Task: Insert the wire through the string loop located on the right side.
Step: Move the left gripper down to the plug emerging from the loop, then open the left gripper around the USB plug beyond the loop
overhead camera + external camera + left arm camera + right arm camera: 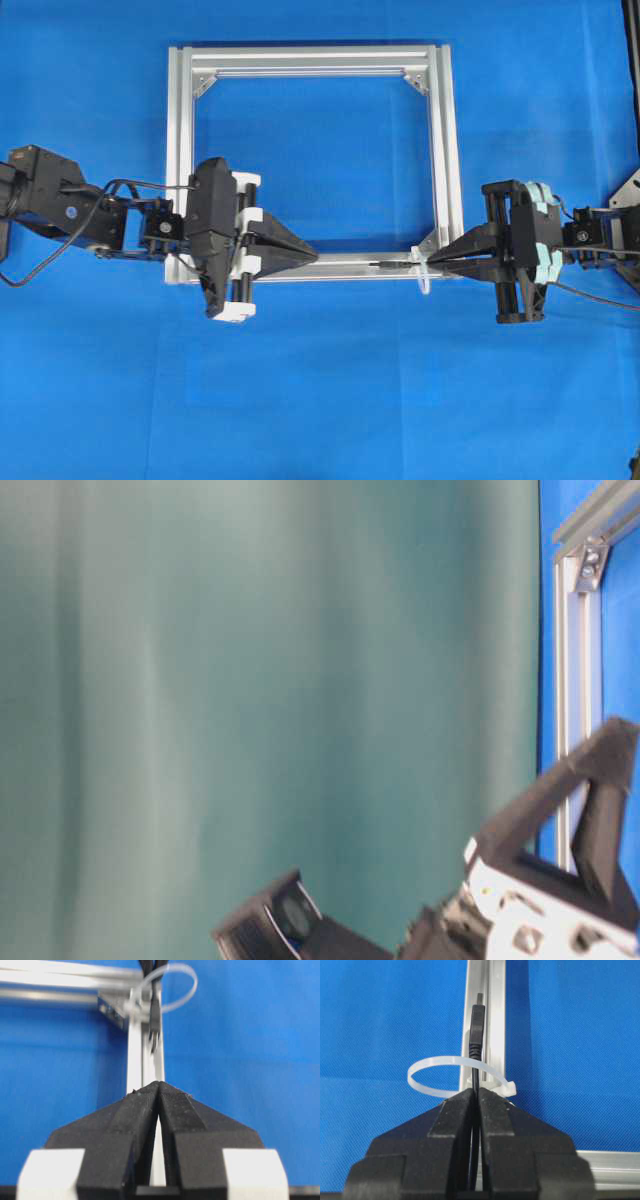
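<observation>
Right wrist: wire between closed jaws.

The overhead camera looked straight down from well above on the square silver aluminium frame lying on blue cloth, taking in all of it. The table-level camera sat low and close beside the frame, its picture turned sideways and filled mostly by a blurred green backdrop. The left wrist camera peered close along the frame's near bar toward the translucent white plastic tie loop. The right wrist camera faced that loop from the opposite end, so both wrist views shared the same bar and loop.
</observation>
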